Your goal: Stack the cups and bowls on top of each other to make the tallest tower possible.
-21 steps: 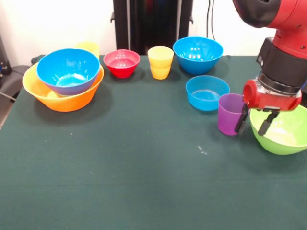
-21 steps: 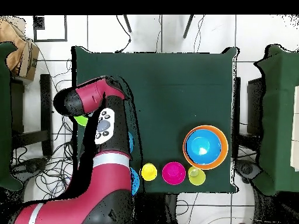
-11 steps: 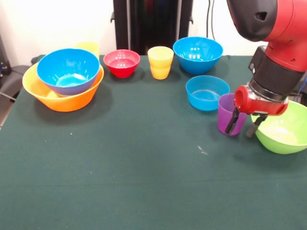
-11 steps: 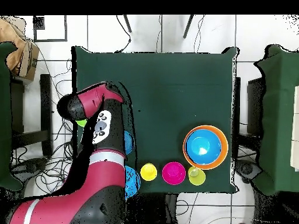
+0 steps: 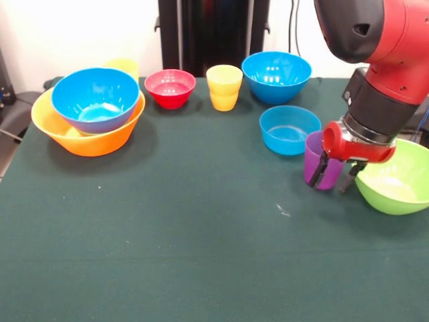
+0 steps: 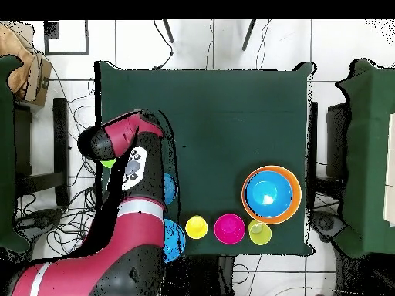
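Far to the left of my gripper (image 5: 333,176), a glossy blue bowl (image 5: 96,99) sits nested in the wide orange-yellow bowl (image 5: 87,135), the tower's broad base. Beyond me a red bowl (image 5: 170,88), a tapered yellow cup (image 5: 224,87) and two blue bowls wait. My fingers are spread, both outside the near right side of the translucent purple cup (image 5: 316,155), probably to grasp it around its sides. The smooth lime bowl (image 5: 397,182) lies just right.
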Controlling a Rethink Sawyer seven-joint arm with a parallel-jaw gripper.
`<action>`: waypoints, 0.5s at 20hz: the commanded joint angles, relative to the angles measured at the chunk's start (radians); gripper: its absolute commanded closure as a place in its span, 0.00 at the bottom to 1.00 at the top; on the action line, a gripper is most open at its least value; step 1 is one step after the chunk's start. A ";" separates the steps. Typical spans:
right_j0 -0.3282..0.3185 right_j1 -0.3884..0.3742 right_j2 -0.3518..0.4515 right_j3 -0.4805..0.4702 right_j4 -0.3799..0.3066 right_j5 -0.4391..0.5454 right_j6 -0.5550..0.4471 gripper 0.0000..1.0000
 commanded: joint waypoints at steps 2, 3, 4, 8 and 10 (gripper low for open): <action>-0.077 -0.110 0.148 0.109 0.003 -0.069 -0.088 0.00; -0.092 -0.129 0.160 0.122 0.008 -0.068 -0.103 0.00; -0.105 -0.147 0.173 0.137 0.007 -0.069 -0.114 0.00; -0.140 -0.199 0.206 0.178 -0.015 -0.080 -0.136 0.00; -0.155 -0.218 0.221 0.191 -0.024 -0.078 -0.144 0.00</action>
